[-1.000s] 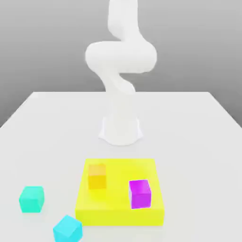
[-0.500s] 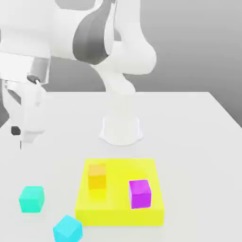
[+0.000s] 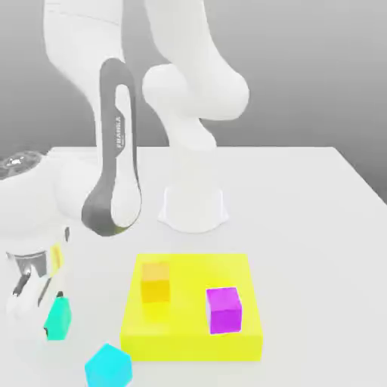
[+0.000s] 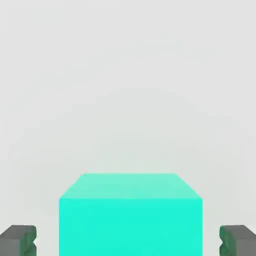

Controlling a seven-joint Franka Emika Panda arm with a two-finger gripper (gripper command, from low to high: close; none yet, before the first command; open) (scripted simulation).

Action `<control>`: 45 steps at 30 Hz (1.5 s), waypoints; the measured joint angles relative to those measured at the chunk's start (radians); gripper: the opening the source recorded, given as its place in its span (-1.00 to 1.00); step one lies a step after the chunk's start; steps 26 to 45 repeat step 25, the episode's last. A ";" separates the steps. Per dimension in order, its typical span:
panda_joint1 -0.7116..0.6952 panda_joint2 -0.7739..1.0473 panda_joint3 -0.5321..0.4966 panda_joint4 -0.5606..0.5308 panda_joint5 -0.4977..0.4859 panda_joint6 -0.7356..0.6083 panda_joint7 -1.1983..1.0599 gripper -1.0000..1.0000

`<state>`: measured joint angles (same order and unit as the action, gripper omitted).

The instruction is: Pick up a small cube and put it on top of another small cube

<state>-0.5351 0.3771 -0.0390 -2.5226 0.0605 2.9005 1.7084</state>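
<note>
- Lowered since the earlier frame, the white robot arm [image 3: 113, 143] has come down at the left of the exterior view, bringing its gripper [image 4: 128, 245] to the green cube; the cubes and the yellow block look unmoved.
- Dark fingers [image 4: 19, 241] stand apart in the hand view, one in each lower corner of the frame, with a gap between each of them and the cube.
- Between them, at the bottom centre of the hand view, is the turquoise-green cube [image 4: 130, 225], its front face bright and its top face a little paler.
- That same cube sits on the desk [image 3: 302, 227] in the lower left of the exterior view, partly hidden behind the gripper.
- Near it, to its lower right in the exterior view, a cyan cube [image 3: 108, 367] lies at the bottom edge of the frame, turned at an angle.
- Right of both, low in the centre of the frame, a broad, flat yellow block [image 3: 189, 346] rests on the desk.
- On the yellow block are two small cubes, apart from each other: an orange one [image 3: 156, 283] toward its upper left, and a purple one [image 3: 224, 311] toward its lower right.
- Behind the block, at mid-frame, the arm's white base [image 3: 193, 208] stands on the pale desk, with a grey background above.
</note>
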 joint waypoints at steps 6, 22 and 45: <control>0.002 -0.048 -0.004 -0.009 -0.007 -0.038 0.006 -1.00; 0.214 -0.055 0.094 0.132 -0.102 -0.186 0.274 1.00; 0.214 -0.055 0.094 0.132 -0.102 -0.186 0.273 1.00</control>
